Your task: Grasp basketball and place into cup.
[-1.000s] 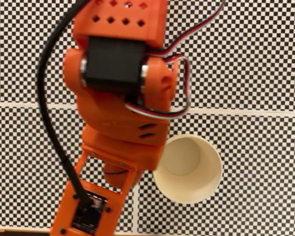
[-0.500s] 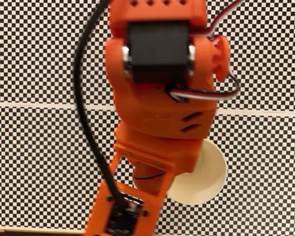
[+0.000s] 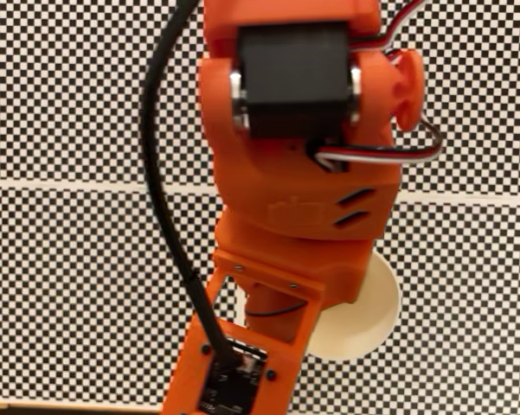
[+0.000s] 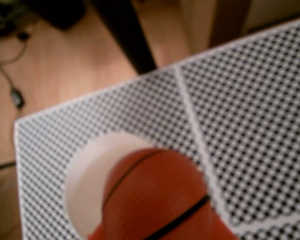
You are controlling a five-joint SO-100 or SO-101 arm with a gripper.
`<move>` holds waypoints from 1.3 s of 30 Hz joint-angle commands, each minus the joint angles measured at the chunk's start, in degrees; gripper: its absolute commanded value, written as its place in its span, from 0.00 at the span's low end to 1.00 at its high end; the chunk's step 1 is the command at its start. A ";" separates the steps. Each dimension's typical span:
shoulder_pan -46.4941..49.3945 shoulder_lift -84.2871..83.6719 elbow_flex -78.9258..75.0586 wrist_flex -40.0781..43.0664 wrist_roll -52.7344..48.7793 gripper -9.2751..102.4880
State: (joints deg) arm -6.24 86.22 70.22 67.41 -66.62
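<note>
In the wrist view the orange-red basketball (image 4: 157, 200) with black seams looms close to the camera at the bottom centre. It hangs at the rim of the cream-white cup (image 4: 90, 175), which stands on the checkered mat below. My gripper (image 4: 159, 225) holds the ball, with its fingers mostly out of frame. In the fixed view the orange arm (image 3: 303, 173) covers most of the cup (image 3: 372, 320). Just the cup's right part shows past the arm, and the ball partly shows through the opening in its frame.
The black-and-white checkered mat (image 3: 60, 259) covers the table, with white seam lines crossing it. In the wrist view the mat's edge (image 4: 90, 95) runs close behind the cup, with wooden floor, a dark table leg (image 4: 122, 35) and cables beyond. A black cable (image 3: 169, 199) runs along the arm.
The arm has swung to the right in the fixed view and now covers most of the cup, whose open mouth was plainly visible a second ago.
</note>
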 commanded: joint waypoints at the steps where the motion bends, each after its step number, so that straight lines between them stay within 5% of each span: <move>1: -1.23 1.58 -1.76 -1.05 1.32 0.09; 21: -5.45 -7.91 -7.91 -3.60 7.82 0.11; 39: -9.05 -8.17 -10.11 -3.08 12.30 0.33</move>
State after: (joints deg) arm -15.03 77.61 63.37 64.60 -54.93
